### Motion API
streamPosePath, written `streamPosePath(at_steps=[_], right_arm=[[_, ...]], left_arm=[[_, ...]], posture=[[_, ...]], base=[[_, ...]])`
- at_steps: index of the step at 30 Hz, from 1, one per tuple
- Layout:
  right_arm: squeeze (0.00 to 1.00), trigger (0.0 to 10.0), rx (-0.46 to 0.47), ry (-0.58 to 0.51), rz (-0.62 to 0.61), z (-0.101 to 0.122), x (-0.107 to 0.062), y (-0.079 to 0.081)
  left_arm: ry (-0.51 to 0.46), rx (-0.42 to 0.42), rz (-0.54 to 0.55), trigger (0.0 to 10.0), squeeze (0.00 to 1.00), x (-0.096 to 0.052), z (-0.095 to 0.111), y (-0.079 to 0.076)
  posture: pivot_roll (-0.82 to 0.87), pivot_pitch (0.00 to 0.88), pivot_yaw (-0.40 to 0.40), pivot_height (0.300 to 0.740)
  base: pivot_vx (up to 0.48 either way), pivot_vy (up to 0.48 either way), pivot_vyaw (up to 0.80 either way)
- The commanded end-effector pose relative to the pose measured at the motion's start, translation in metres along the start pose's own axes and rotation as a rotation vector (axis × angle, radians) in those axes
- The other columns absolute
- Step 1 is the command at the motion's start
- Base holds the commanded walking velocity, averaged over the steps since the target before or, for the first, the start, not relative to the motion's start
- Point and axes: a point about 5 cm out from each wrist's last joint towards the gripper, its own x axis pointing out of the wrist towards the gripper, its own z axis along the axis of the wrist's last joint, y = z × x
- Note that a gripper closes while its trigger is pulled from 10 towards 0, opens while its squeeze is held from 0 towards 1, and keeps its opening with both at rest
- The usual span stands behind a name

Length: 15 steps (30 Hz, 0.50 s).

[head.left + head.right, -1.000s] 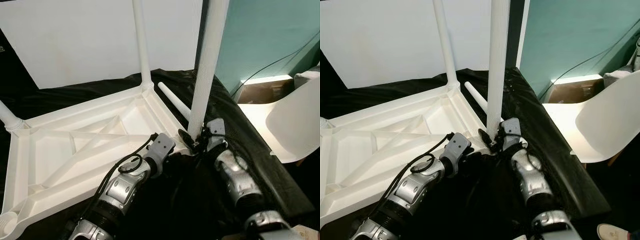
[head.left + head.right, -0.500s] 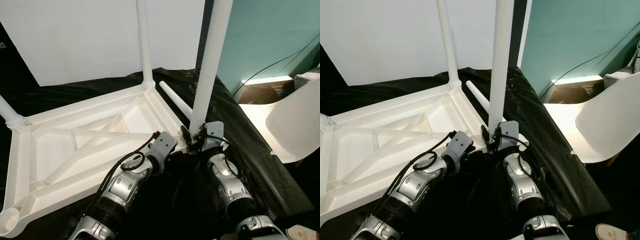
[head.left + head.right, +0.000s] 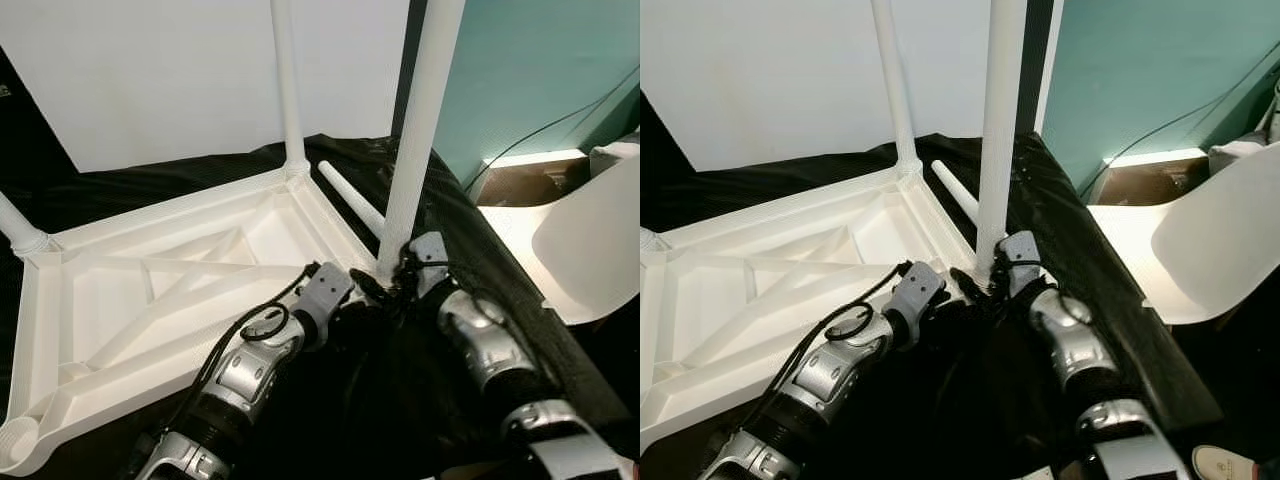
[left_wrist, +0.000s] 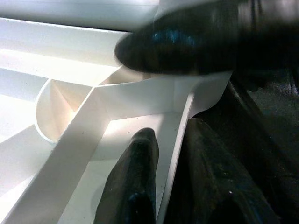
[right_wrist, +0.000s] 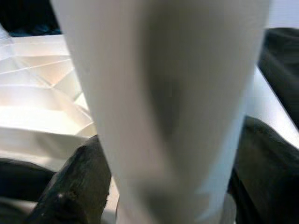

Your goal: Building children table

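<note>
The white children's table (image 3: 150, 290) lay upside down on a black cloth (image 3: 480, 250), and the right gripper (image 3: 398, 283) had its jaws clamped on the base of an upright leg (image 3: 415, 140) at the near right corner socket, while the left gripper (image 3: 352, 300) pinched that corner's rim, 1 finger (image 4: 133, 186) inside the frame. The step looked like seating this leg; next it probably needed a straight downward press or twist. 1 loose leg (image 3: 350, 200) lay just beside the frame, with a white chair (image 3: 590, 240) crowding the right side
</note>
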Motion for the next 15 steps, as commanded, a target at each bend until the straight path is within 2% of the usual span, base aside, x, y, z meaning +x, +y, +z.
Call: streamPosePath(at_steps=[1, 8, 9, 10, 12, 13, 15], right_arm=[[0.00, 0.0, 0.027, 0.019, 0.040, -0.004, 0.001, 0.003], [0.00, 0.0, 0.085, 0.010, -0.015, -0.010, -0.001, 0.005], [0.00, 0.0, 0.094, -0.014, -0.101, -0.012, -0.001, 0.006], [0.00, 0.0, 0.094, -0.014, -0.101, -0.012, -0.001, 0.006], [0.00, 0.0, 0.047, -0.017, -0.364, -0.017, -0.006, 0.002], [0.00, 0.0, 0.047, -0.017, -0.364, -0.017, -0.006, 0.002], [0.00, 0.0, 0.022, 0.034, -0.544, -0.027, -0.012, -0.003]], left_arm=[[0.157, -0.085, -0.112, 10.0, 0.00, -0.002, -0.040, -0.011], [0.157, -0.085, -0.108, 10.0, 0.00, -0.003, -0.040, -0.011], [0.156, -0.088, -0.106, 10.0, 0.00, -0.003, -0.040, -0.011], [0.156, -0.088, -0.106, 10.0, 0.00, -0.003, -0.040, -0.011], [0.155, -0.089, -0.104, 10.0, 0.00, -0.003, -0.041, -0.012], [0.155, -0.089, -0.104, 10.0, 0.00, -0.003, -0.041, -0.012], [0.152, -0.085, -0.101, 10.0, 0.00, 0.000, -0.040, -0.013]], posture=[[0.07, 0.000, -0.002, 0.740], [0.08, 0.000, -0.007, 0.740], [0.08, 0.000, -0.009, 0.740], [0.08, 0.000, -0.009, 0.740], [0.08, 0.000, -0.018, 0.740], [0.08, 0.000, -0.018, 0.740], [0.07, 0.000, -0.025, 0.740]], base=[[0.000, 0.000, 0.00], [0.000, 0.000, 0.00], [0.000, 0.000, 0.00], [0.000, 0.000, 0.00], [0.000, 0.000, 0.00], [0.000, 0.000, 0.00], [0.000, 0.000, 0.00]])
